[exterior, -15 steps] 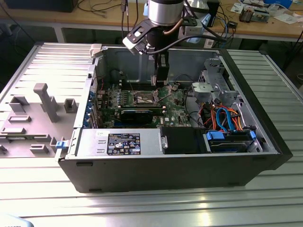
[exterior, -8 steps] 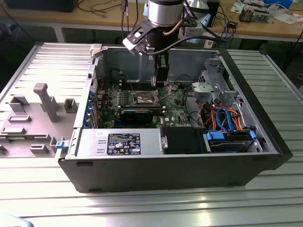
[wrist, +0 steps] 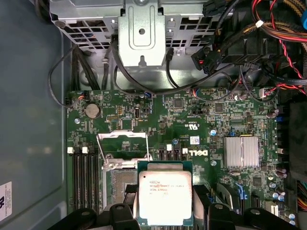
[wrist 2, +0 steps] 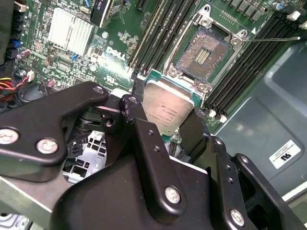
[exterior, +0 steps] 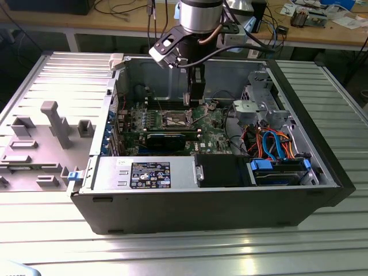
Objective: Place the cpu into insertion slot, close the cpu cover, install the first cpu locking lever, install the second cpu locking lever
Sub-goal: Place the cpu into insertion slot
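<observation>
My gripper [wrist 2: 164, 117] is shut on the cpu [wrist 2: 168, 109], a flat silvery square chip with a green rim, pinched at two opposite edges between black fingers [wrist 2: 133, 111]. In the first wrist view the cpu [wrist: 164, 193] hangs above the board and covers part of the insertion slot [wrist: 116, 184]. The slot [wrist 2: 204, 51] lies bare, dark in the centre with a silver surround. The cpu cover [wrist: 122, 143] stands tipped open at the slot's edge. A thin wire lever [wrist 2: 274, 39] sticks out sideways from the socket. In the exterior view my gripper [exterior: 195, 96] hovers just above the slot [exterior: 174, 119].
Long black memory slots [wrist 2: 163, 28] flank the socket on both sides. A finned heatsink [wrist: 242, 152], a metal drive cage [wrist: 141, 36] and bundled cables [exterior: 270, 144] crowd the case. The case walls [exterior: 172, 198] rise around the board. A grey fixture plate [exterior: 52, 123] lies at the exterior view's left.
</observation>
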Controlling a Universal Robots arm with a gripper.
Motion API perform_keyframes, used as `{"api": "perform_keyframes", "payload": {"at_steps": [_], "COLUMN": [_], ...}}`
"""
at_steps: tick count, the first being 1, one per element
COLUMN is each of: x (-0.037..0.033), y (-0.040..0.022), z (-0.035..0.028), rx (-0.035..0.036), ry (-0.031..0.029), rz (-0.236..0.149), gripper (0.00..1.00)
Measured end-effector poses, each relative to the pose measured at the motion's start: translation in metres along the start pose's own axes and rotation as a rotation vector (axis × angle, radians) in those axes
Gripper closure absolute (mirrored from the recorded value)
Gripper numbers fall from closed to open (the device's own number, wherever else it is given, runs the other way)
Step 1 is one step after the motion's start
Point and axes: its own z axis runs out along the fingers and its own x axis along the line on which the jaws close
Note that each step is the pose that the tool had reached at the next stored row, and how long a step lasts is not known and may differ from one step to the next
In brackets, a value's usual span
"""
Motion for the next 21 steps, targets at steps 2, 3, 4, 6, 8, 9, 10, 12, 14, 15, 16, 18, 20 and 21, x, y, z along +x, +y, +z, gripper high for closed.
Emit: {"api": "perform_keyframes", "payload": {"at_steps": [2,3,4,6,8,9,10,12,14,15,16,18,20,21], "x": [-0.0001,-0.0003,-0.0006,-0.0008,-0.0010,-0.0013,-0.0014,-0.0016,-0.0019,-0.0021,-0.0021,-0.0022,-0.0022,-0.0023], "y": [0.0000,0.0000,0.0000,0.0000,0.0000,0.0000,-0.0001,-0.0001,-0.0001,-0.0001,-0.0001,-0.0001,-0.0001,-0.0001], "z": [0.0004,0.0009,0.0012,0.0017,0.0021,0.0023,0.0025,0.0029,0.0033,0.0036,0.0038,0.0042,0.0047,0.0050], "rx": [0.0000,0.0000,0.0000,0.0000,0.0000,0.0000,0.0000,-0.0001,0.0000,0.0000,0.0000,0.0000,0.0000,0.0000], "ry": [0.0000,0.0000,-0.0001,0.0000,0.0000,0.0000,0.0000,0.0000,0.0000,-0.0001,-0.0001,0.0000,0.0000,-0.0001], "rz": [0.000,0.000,0.000,0.000,0.000,0.000,0.000,0.000,0.000,0.000,0.000,0.000,0.000,0.000], "gripper": [0.46,0.46,0.46,0.46,0.46,0.46,0.46,0.46,0.46,0.46,0.46,0.46,0.46,0.46]}}
